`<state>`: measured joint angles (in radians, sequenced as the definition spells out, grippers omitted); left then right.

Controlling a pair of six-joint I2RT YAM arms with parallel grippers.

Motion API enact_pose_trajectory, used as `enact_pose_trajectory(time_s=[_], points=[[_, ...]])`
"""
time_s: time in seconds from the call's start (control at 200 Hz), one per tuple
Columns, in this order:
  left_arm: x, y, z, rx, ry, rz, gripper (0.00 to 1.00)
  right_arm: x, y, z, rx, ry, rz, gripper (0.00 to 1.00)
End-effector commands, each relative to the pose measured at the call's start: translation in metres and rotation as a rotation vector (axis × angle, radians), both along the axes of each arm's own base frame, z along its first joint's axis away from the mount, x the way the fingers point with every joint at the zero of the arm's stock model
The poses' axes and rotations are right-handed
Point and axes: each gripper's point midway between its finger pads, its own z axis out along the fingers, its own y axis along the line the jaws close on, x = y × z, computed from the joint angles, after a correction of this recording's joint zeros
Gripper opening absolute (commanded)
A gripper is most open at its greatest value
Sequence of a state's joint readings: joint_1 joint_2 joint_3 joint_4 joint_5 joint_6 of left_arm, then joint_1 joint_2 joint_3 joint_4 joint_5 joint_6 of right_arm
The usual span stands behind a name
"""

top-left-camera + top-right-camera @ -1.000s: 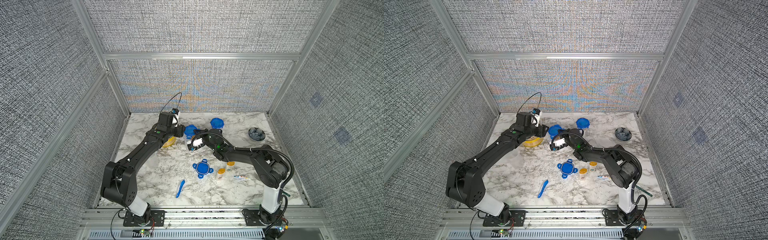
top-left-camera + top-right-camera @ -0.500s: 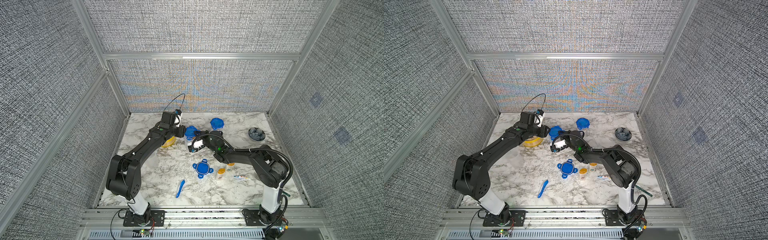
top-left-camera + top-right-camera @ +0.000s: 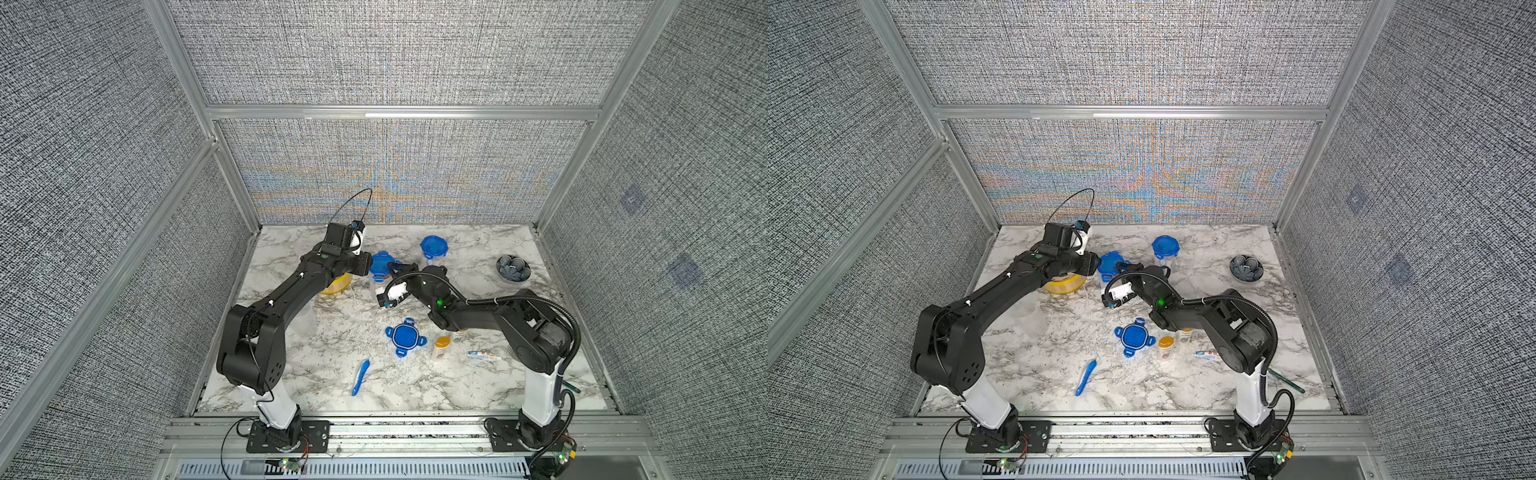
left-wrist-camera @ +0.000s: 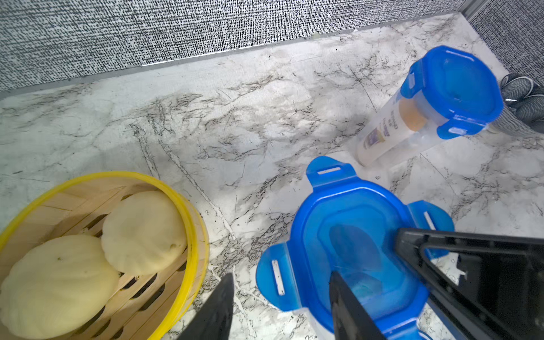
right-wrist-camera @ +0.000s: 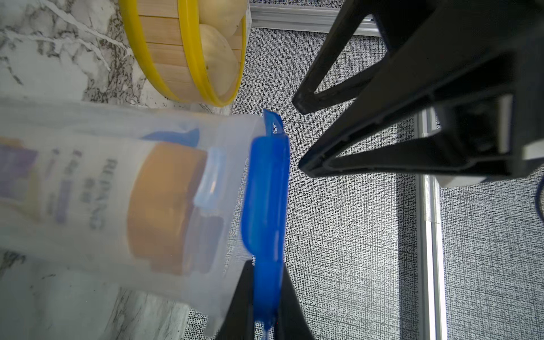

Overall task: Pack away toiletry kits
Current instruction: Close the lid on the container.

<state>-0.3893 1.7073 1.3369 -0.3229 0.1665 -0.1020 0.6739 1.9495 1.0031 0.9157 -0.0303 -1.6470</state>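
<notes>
The tall clear plastic tub point(image 5: 117, 182) stands upright on the marble bench point(image 4: 235, 103), so its long axis is vertical. A white bottle with an orange cap point(image 5: 164, 203) is inside, and the blue 4-tab clip lid point(image 4: 353, 235) sits on top. The right tool point(image 5: 265, 262) comes from the side and is closed narrow on 1 blue tab point(image 5: 265, 294) of this lid. The left tool point(image 4: 281, 273) hangs just above the lid, jaws about half apart, holding nothing: 1 finger is over the lid, the other is outside its rim. The lid therefore lies directly below the left tool, and I judge this arm is the better one to press it down while the tabs are clipped. The left wrist view shows 3 tabs sticking out flat, unclipped. The right wrist view hides them, but it shows the pinch and the small gap between left tool and lid.
</notes>
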Motion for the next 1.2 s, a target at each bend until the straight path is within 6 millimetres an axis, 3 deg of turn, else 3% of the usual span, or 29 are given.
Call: enact_pose_trajectory(time_s=[0.0,0.265,0.3,0.776,1.146,1.196], points=[[-0.002,0.003,-0.002,0.024,0.017,-0.005,0.50,-0.002,0.002,0.008,0.019,-0.013,0.011,0.05],[-0.001,0.003,-0.008,0.036,0.025,-0.006,0.48,-0.003,0.001,0.006,0.013,0.003,0.023,0.05],[-0.001,0.003,-0.010,0.038,0.028,-0.007,0.47,-0.008,-0.003,-0.007,-0.004,0.028,0.026,0.05],[-0.002,0.000,-0.033,0.069,0.101,-0.039,0.37,-0.009,-0.002,-0.012,-0.026,0.071,0.046,0.06],[-0.008,0.001,-0.026,0.060,0.098,-0.039,0.38,-0.010,-0.001,-0.025,-0.046,0.098,0.035,0.07],[-0.009,0.001,-0.021,0.051,0.086,-0.039,0.39,-0.005,0.002,-0.012,-0.026,0.078,0.031,0.07]])
